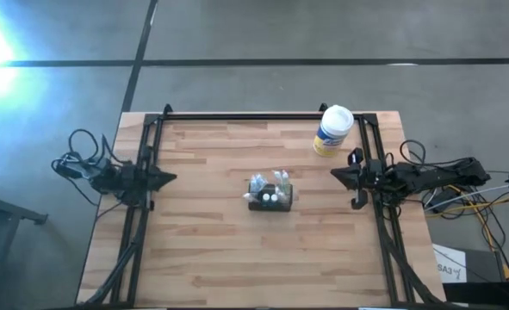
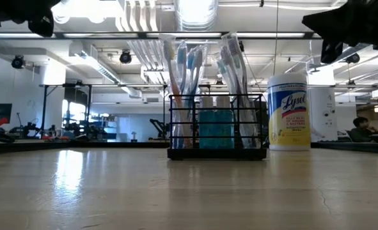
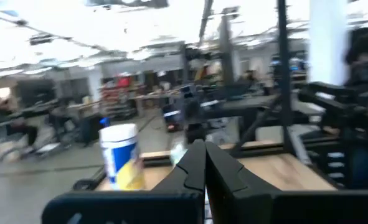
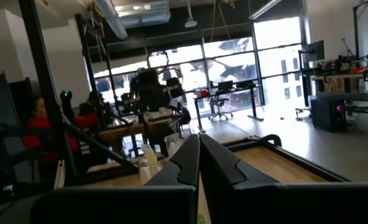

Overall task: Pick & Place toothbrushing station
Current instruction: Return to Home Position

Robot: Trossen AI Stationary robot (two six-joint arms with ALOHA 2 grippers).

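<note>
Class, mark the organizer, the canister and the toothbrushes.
organizer (image 2: 217, 154), low view, black base.
canister (image 2: 289, 118), low view, yellow label.
toothbrushes (image 2: 181, 64), low view, left bunch's heads.

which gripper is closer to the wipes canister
Right. The right gripper is at the right edge of the table, close to the canister but not touching it. The left gripper is at the left edge, across the table from it.
</note>
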